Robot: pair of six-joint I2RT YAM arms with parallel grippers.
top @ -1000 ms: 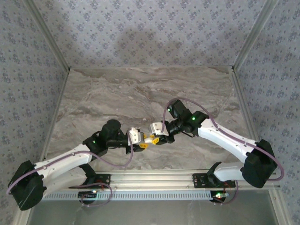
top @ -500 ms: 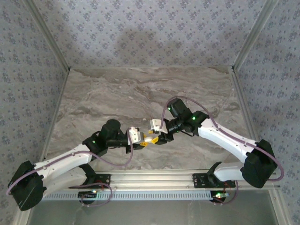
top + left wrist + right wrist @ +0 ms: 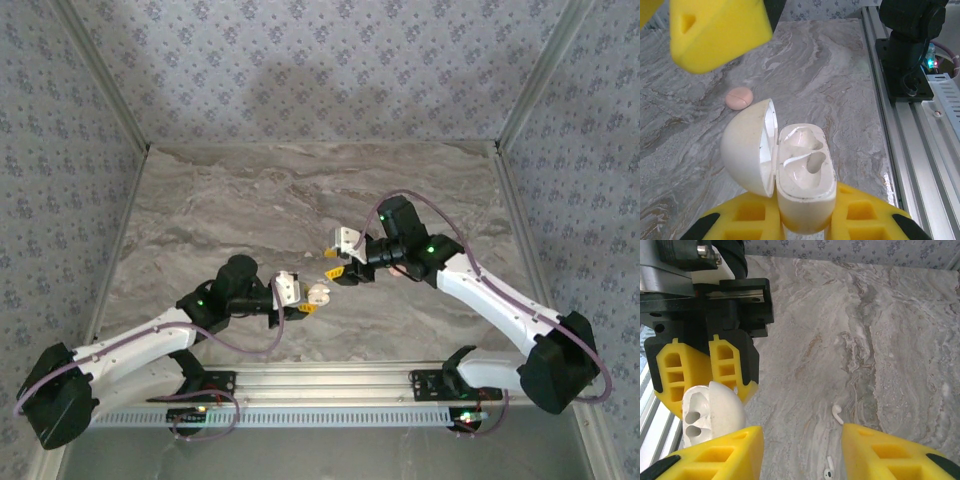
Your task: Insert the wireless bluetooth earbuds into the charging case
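My left jaws are clenched on the charging case (image 3: 805,182), a glossy white, rounded-corner shell, pinching its base between two yellow plastic fingers (image 3: 747,217) that are ribbed with square hollows. In the left wrist view, the case sits at the lower middle of the frame. Its domed lid is swung wide to the left on the hinge, and the body shows two smooth moulded wells side by side. My right jaws are released, their blocky yellow fingers (image 3: 715,455) spread apart along the bottom of the right wrist view with bare counter between them. From the top view they hang just up and right of the case, not touching it. The counter (image 3: 240,200) is grey stone-look with pale wavy veins and a dull sheen. Two earbuds lie loose on it in the lower middle of the right wrist view: one (image 3: 837,414) small, white and stemmed, and the other (image 3: 828,473) at the bottom edge, both apart from the case. A flat, round pinkish disc (image 3: 739,97) with a faint seam lies on the counter up and left of the lid.
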